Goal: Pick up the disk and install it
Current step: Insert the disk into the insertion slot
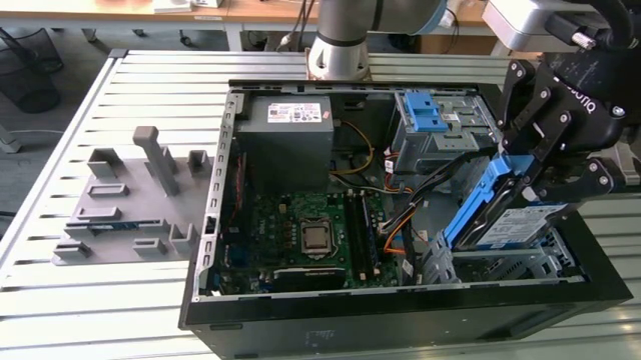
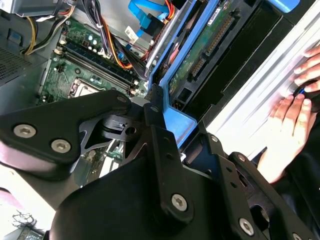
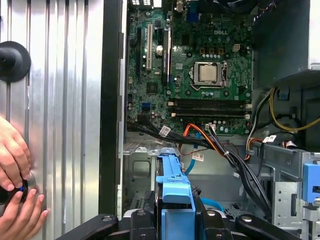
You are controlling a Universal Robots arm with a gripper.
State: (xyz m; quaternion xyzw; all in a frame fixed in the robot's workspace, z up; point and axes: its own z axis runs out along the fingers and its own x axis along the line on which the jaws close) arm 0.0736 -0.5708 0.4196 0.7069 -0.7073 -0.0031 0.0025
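- Exterior view, 9 o'clock: 1 grey fixture block [image 1: 125,202] w/ several uprights. It sits on the slatted metal counter [image 1: 60,150], apart from the case.
- Centre: 1 black PC case [image 1: 215,225], lying flat, open side up.
- 12 o'clock inside the case: 1 grey PSU box [image 1: 296,139] w/ 1 white printed sticker on top.
- 6 o'clock of the PSU box: 1 green motherboard [image 1: 270,232] w/ 1 CPU socket [image 1: 315,234] mid-board.
- 1 o'clock inside the case: 1 blue latch [image 1: 425,112] w/ 2 tabs, on the drive cage.
- 3 o'clock: 1 disk [image 1: 506,221], tilted, w/ a blue carrier frame along its edge and 1 white-and-blue label facing up. Its lower end is at the bay in the case's 4 o'clock corner; can't tell if it touches. Its upper end is raised.
- 1 black pincer [image 1: 521,172], clamped on the disk's upper end, fingers on either side of the blue frame.
- First wrist view: person's hands [image 3: 12,155], 2 of them, on the counter beside the case.
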